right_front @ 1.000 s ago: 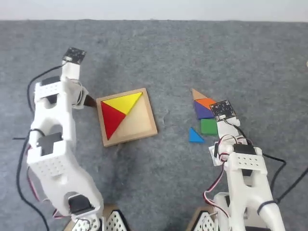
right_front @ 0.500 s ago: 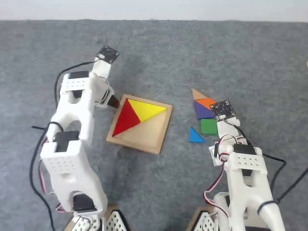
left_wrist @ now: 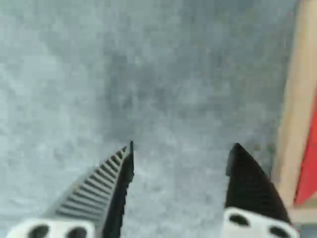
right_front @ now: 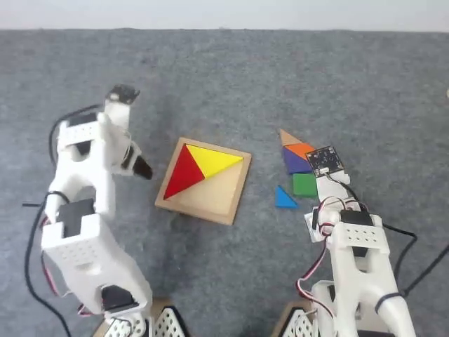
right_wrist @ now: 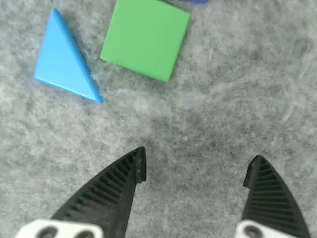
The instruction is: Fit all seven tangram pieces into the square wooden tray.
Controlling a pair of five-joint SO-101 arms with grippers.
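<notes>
The wooden tray (right_front: 240, 192) is sitting mid-tabletop (right_front: 365, 77), turned askew so that one corner is pointing toward the far left. A red triangle (right_front: 181, 173) is lying inside with its long side along the tray's left rim. A yellow triangle (right_front: 215, 160) is lying with its long side along the far rim. The two are touching along one short edge, their square corners meeting near the tray's middle.

The left gripper (left_wrist: 183, 147) is hovering over bare tabletop just beside the tray's left rim, jaws spread wide and holding nothing.

To the right, well apart from the tray, a tan triangle (right_front: 287, 135), an orange piece (right_front: 300, 149) and a purple piece (right_front: 295, 162) are lying touching in a line running away from the arms. A green square (right_wrist: 146, 37) and a blue triangle (right_wrist: 64, 59) are lying nearer. The right gripper (right_wrist: 198, 156) is hanging near these two, wide open and empty.
</notes>
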